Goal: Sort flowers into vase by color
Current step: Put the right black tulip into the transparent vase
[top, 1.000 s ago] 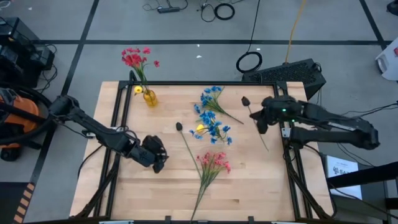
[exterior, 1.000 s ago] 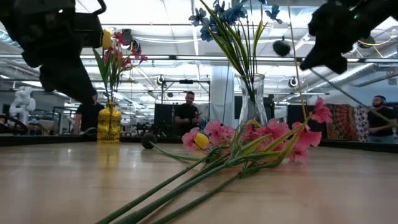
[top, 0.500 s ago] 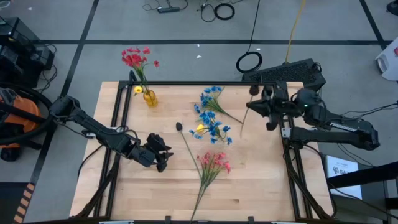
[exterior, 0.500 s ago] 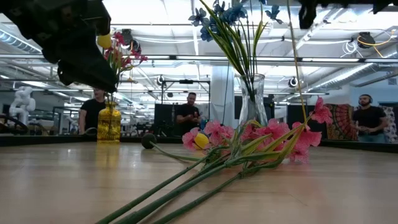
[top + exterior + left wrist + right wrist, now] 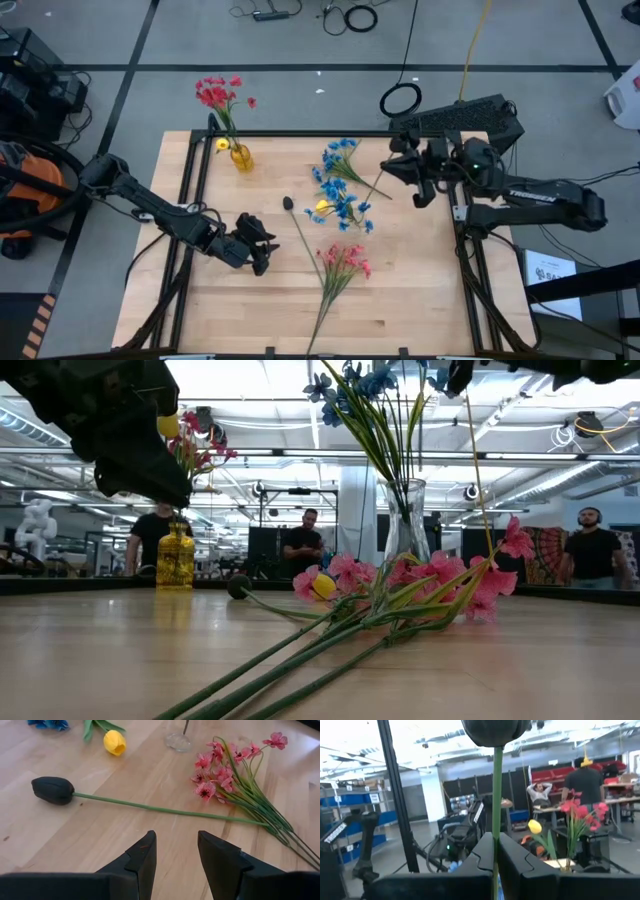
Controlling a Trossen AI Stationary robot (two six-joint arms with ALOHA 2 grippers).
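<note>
Reaching in level above the wooden counter (image 5: 420,290), our right tool (image 5: 392,167) pinches a dark-budded green stem (image 5: 496,795) just beside the clear glass vase of blue flowers (image 5: 340,185); our left tool (image 5: 262,245), fingers parted and empty, hovers low beyond it.

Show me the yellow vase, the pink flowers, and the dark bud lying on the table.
yellow vase (image 5: 241,157), high view, on its body.
pink flowers (image 5: 345,260), high view, on the blooms.
dark bud (image 5: 52,789), left wrist view, on the bud head.
</note>
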